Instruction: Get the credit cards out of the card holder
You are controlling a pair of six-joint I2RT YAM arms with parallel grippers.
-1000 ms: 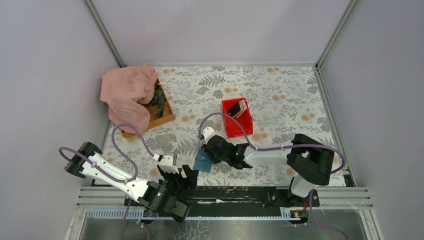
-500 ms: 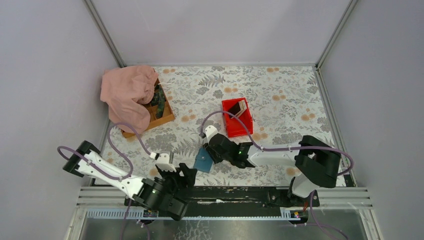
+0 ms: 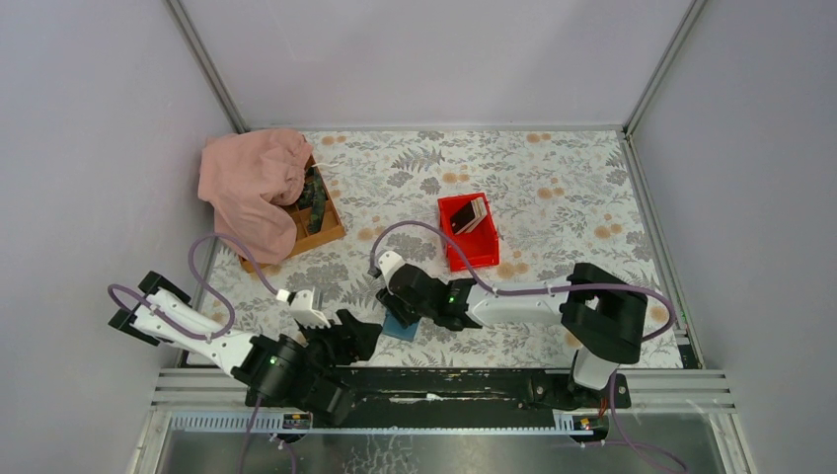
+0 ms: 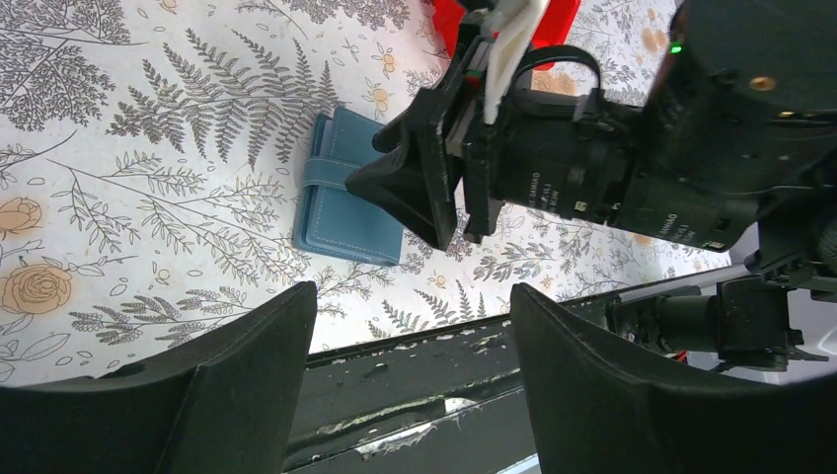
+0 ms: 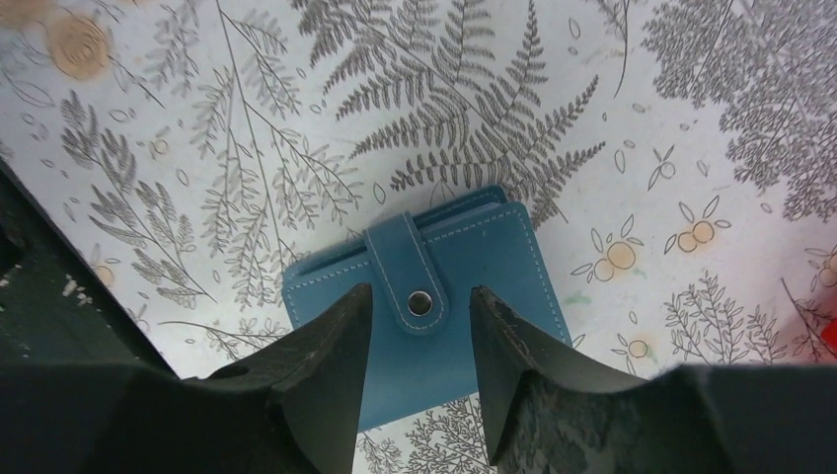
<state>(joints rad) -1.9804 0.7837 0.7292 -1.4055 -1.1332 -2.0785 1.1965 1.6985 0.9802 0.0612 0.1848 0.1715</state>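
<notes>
Right wrist view looks straight down on the card holder, a blue folding wallet lying flat and closed on the fern-and-flower tablecloth. Its strap is folded over the front and fastened by a small round snap button.

The right gripper hangs directly above the card holder. Its two dark fingers stand apart on either side of the strap and snap, with nothing pinched between them. Whether the tips touch the leather cannot be told.

In the left wrist view, the left gripper is on the near side of the card holder, close to the table's edge. Its jaws are spread wide and empty, clear of the wallet.

In the top external view, a dark, book-like object is in a red bin. The bin sits beyond the card holder, toward the back and to its right, well apart from it.

Far behind the card holder and to its left is a wooden tray with a pink cloth draped over most of it. Something dark green shows at the tray's uncovered end.
</notes>
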